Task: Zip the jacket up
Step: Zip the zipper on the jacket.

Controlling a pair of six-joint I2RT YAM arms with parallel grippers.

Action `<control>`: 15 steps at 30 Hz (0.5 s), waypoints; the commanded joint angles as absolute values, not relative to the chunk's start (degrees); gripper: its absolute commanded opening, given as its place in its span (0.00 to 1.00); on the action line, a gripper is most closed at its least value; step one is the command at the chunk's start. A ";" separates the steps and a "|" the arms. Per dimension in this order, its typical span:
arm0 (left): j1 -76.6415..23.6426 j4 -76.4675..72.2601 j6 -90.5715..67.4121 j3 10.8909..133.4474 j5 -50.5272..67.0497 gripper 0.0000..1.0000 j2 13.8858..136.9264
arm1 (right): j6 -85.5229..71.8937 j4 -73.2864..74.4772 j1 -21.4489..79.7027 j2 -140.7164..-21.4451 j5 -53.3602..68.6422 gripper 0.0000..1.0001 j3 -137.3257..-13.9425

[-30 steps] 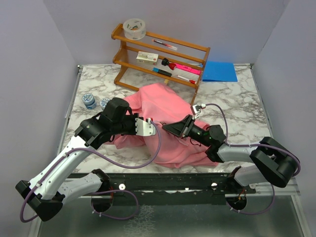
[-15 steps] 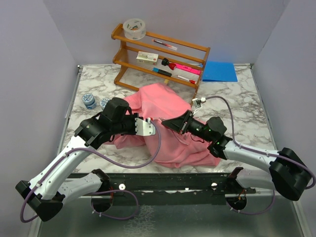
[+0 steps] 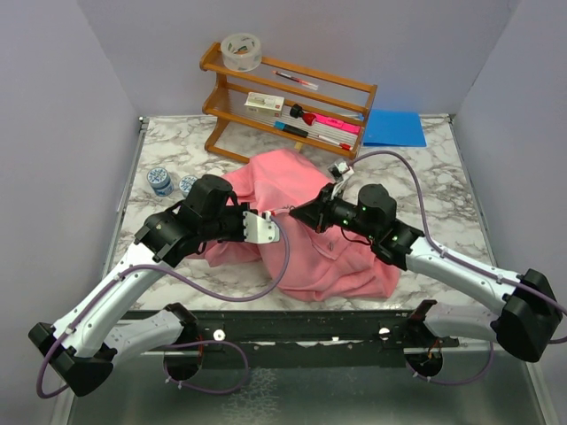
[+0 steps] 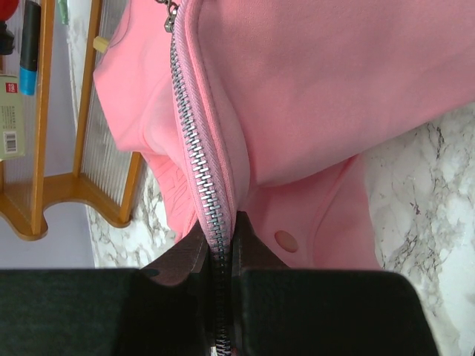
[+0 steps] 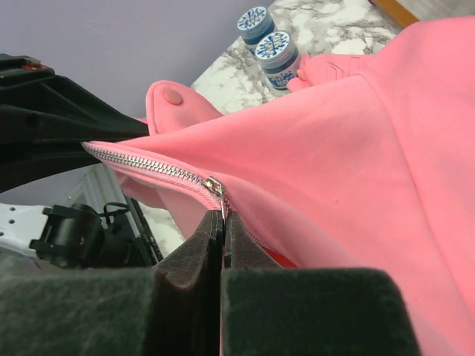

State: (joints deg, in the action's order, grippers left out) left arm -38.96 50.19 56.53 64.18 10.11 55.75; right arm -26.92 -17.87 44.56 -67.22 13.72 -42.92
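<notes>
The jacket [image 3: 292,177] lies crumpled at the middle of the marbled surface [image 3: 443,177], in front of a wooden rack [image 3: 283,102], with both arms meeting over its front. The left pincer [image 3: 276,218] reaches in from the left of the top view and the right pincer [image 3: 299,212] from the right, their tips close together above the pink cloth. In the left wrist view the left pincer [image 4: 220,241] is clamped narrow on the zipper [image 4: 194,148] at the lower middle of the frame, the metal teeth running up and leftward from its fingers, taut and lifted off the fleece; a round snap [image 4: 285,239] sits just right of the fingers. In the right wrist view the right pincer [image 5: 222,219] is pinched tight on the pull [image 5: 223,211] hanging from the slider [image 5: 215,185], and the closed teeth stretch from there toward the left edge. Two small blue-patterned jars [image 3: 160,181] stand at the left of the surface, near the jacket's sleeve. A tape roll [image 3: 240,51] tops the rack, and a blue folder [image 3: 394,128] lies at the upper right.
</notes>
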 commanded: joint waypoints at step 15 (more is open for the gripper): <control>-38.94 49.02 56.95 65.48 12.65 0.00 55.59 | -15.33 -11.84 44.35 -69.87 12.71 0.13 -46.23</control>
State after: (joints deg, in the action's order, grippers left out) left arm -38.98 49.78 56.53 64.18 10.96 55.94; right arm -17.23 -13.39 44.66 -69.25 13.37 -45.25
